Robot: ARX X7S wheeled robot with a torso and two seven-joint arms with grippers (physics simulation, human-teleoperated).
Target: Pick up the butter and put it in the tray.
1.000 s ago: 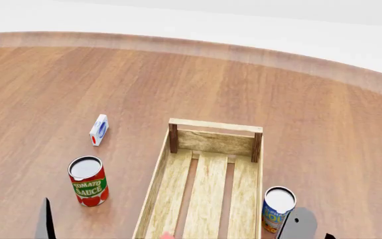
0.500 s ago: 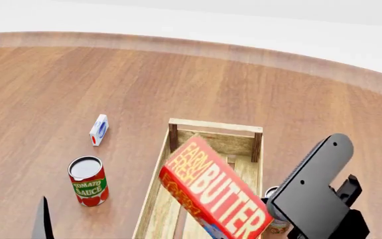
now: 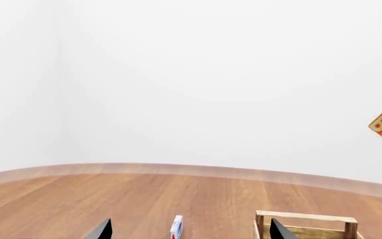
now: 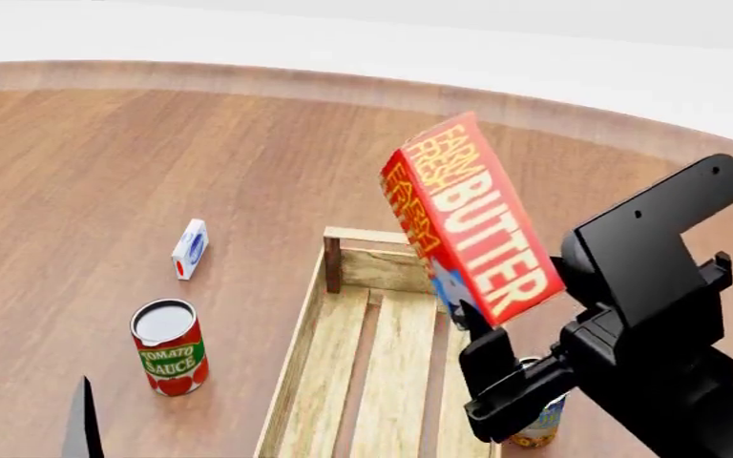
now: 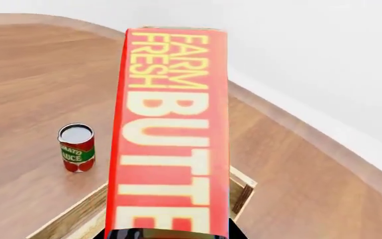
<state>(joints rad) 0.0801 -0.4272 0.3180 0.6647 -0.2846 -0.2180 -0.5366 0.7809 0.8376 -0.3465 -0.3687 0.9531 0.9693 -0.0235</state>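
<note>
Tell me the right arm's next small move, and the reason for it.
Probably lower it. The right gripper holds the butter by one end, tilted in the air above the tray, whose slatted bottom lies bare beneath, so easing the carton down comes before any release.

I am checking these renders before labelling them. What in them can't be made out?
- Right gripper contact on the butter: hidden behind the carton in the head view, cut off by the edge in the right wrist view.
- Blue can: label hidden by the right arm.
- Small white carton: print too small.
- Tray: near end cut off.
- Left gripper: only fingertips in view.
</note>
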